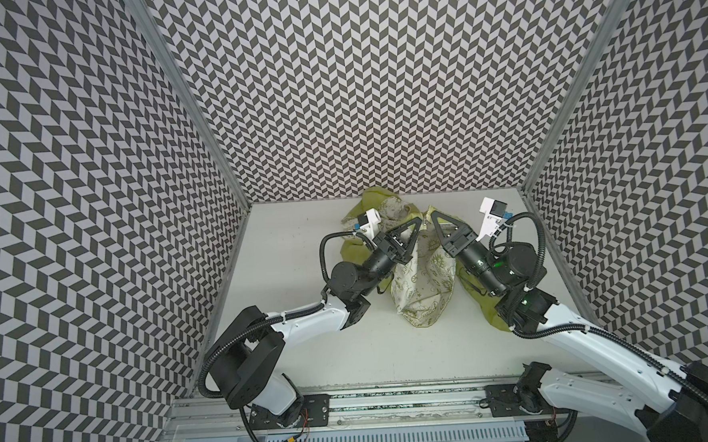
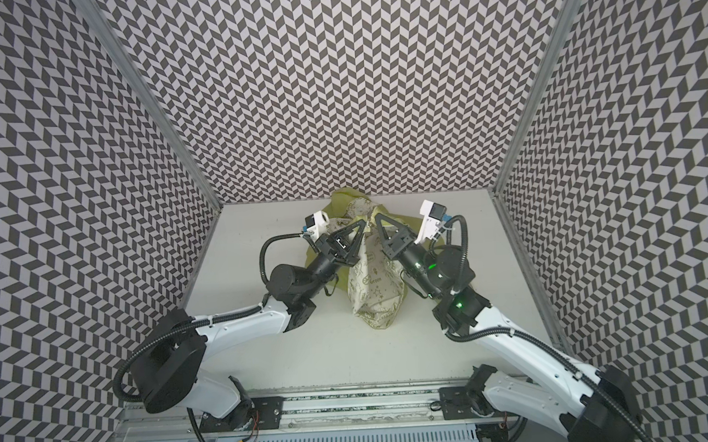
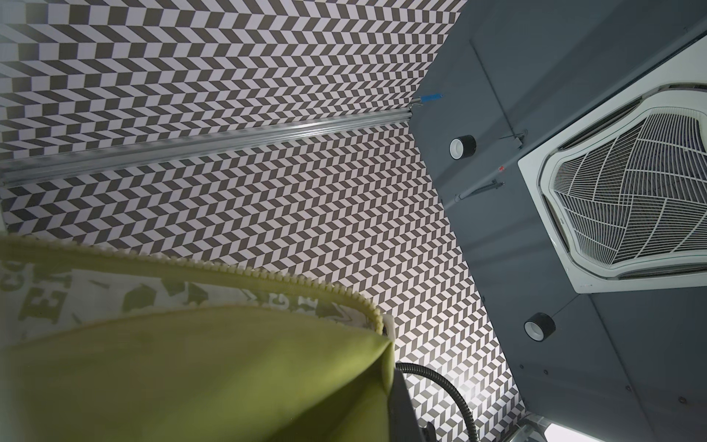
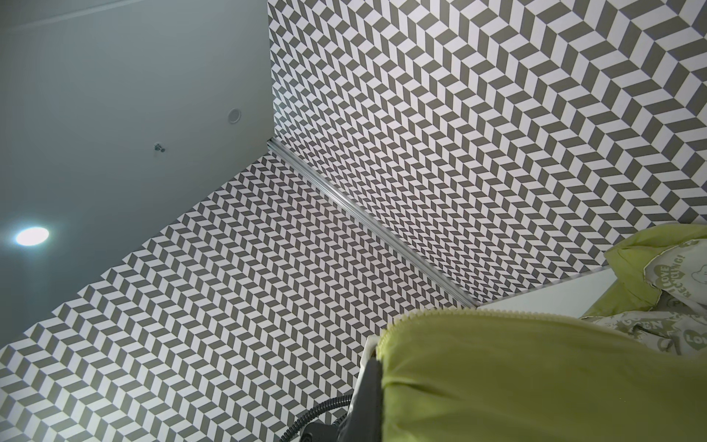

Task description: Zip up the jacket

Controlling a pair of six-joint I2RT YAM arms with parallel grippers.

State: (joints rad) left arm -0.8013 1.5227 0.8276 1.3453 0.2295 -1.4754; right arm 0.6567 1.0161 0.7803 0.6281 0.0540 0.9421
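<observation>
jacket (image 1: 418,285): I see it bunched at back-centre of the table (image 1: 308,336), open, cream lining up.
left gripper (image 1: 420,218): jaws pinched on one front edge; zipper teeth (image 3: 267,274) show in its wrist view.
right gripper (image 1: 432,213): jaws pinched on the other edge, tips just beside the left's.

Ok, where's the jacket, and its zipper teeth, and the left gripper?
jacket (image 1: 422,285): a top view, on its cream printed lining.
zipper teeth (image 3: 267,273): left wrist view, on the tooth row along the green edge.
left gripper (image 1: 420,219): a top view, at its closed fingertips.
</observation>
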